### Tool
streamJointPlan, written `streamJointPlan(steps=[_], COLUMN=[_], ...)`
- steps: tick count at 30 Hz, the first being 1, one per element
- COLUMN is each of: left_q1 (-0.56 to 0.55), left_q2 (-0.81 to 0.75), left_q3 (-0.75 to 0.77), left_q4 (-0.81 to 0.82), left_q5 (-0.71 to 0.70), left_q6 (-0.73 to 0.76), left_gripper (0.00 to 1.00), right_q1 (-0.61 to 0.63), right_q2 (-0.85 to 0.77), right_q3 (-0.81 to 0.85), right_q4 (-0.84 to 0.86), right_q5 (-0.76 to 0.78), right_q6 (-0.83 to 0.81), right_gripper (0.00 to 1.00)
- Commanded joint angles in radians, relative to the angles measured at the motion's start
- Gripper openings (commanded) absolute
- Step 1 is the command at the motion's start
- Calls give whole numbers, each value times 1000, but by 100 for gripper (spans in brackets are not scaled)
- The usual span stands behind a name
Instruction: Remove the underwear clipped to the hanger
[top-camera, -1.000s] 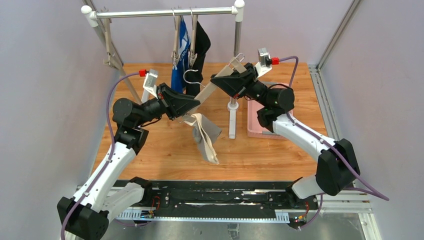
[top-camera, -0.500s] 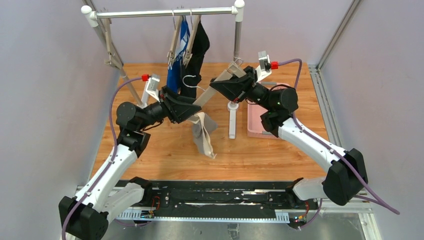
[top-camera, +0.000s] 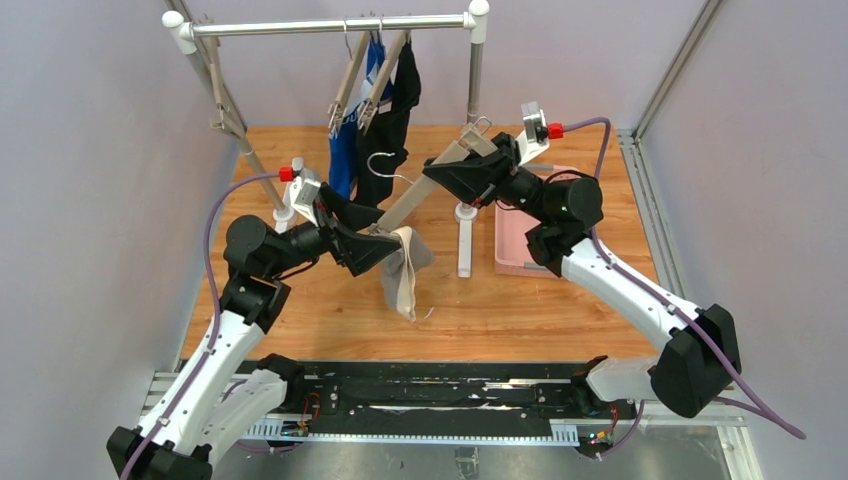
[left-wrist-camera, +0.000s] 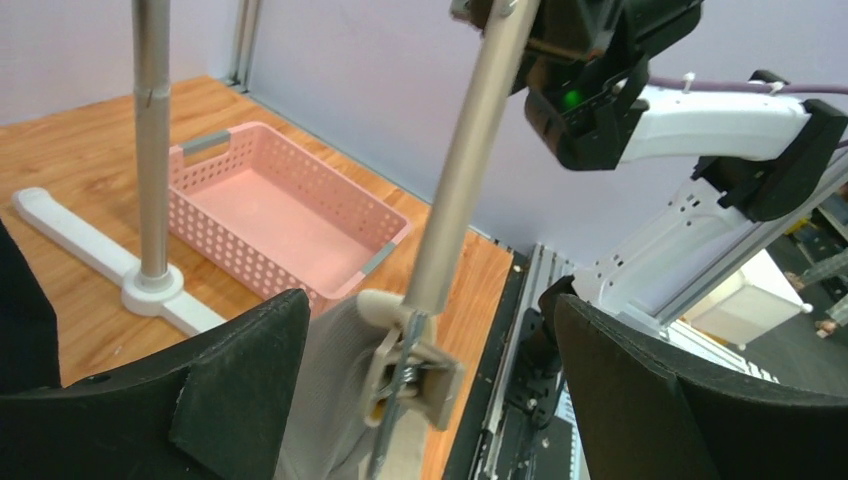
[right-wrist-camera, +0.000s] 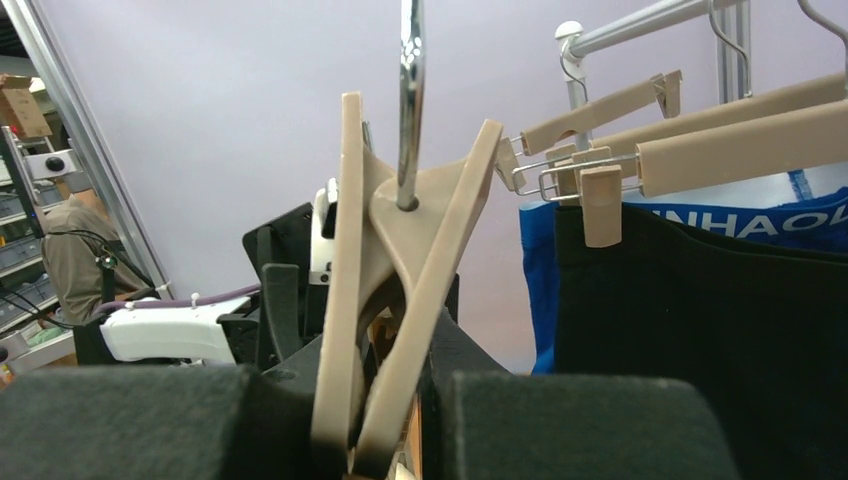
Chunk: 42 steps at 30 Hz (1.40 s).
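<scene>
Over tabletop (top-camera: 500, 310) centre: grey briefs (top-camera: 405, 280) dangle from the low clip (left-wrist-camera: 405, 365) of tilted hanger (top-camera: 415, 195).
Right pincer (top-camera: 445, 170): clamped on hanger.
Left pincer (top-camera: 385, 245): wide, straddling clip.
Rail (top-camera: 330, 25): blue briefs (top-camera: 343, 165), black briefs (top-camera: 390, 150) clipped.
Handling: light, limp; pinch cloth under clip.

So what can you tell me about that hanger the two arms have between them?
The hanger is a beige, plastic-looking bar with a shiny metal hook at its middle and a spring clip at its low end. It is off the rail and slants, its high end toward the right arm. The right gripper is shut on its high end, beyond the hook. The left gripper is open around the low clip, not touching it, and grey underwear hangs there.
</scene>
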Motion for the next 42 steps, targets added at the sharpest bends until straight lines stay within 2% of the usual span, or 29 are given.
streamJointPlan(steps=[1, 7, 8, 11, 16, 18, 19, 23, 24, 25, 26, 28, 30, 35, 42], left_q1=[-5, -5, -5, -5, -5, -5, -5, -5, -5, -5, -5, -5, -5, -5, -5], left_q2=[-1, 14, 14, 12, 7, 6, 5, 2, 0, -2, -4, -9, -17, -20, 15], left_q3=[-23, -33, -33, -24, -6, -3, -5, -1, 1, 4, 8, 19, 35, 73, 82], left_q4=[-60, -19, -12, -2, 0, 0, 1, 1, 0, -5, -7, -12, -15, -17, -19], left_q5=[-8, -7, -5, -2, 7, 4, -3, 5, 7, 5, 3, -1, 3, 3, 24], left_q6=[67, 33, 28, 19, 11, 10, 7, -4, -6, -7, -7, -6, 1, 5, 4], left_gripper=[98, 98, 93, 62, 26, 4, 1, 1, 10, 27, 37, 52, 60, 61, 55], right_q1=[6, 5, 5, 5, 5, 5, 5, 6, 5, 6, 6, 5, 6, 6, 18], right_q2=[-51, -68, -68, -68, -66, -67, -67, -67, -67, -69, -72, -77, -81, -87, -85], right_q3=[6, -3, -5, -12, -27, -33, -35, -34, -36, -37, -37, -38, -36, -40, -29], right_q4=[68, 55, 52, 43, 21, 19, 18, 3, -1, -3, -5, -13, -17, -22, -14], right_q5=[-11, -11, -11, -13, -15, -11, -11, -18, -19, -19, -19, -21, -25, -36, -36], right_q6=[22, 21, 20, 16, 7, 7, 7, 2, 2, 1, 0, -3, -5, 1, 6], right_gripper=[1, 1, 0, 1, 1, 1, 1, 1, 1, 1, 1, 1, 1, 1, 1])
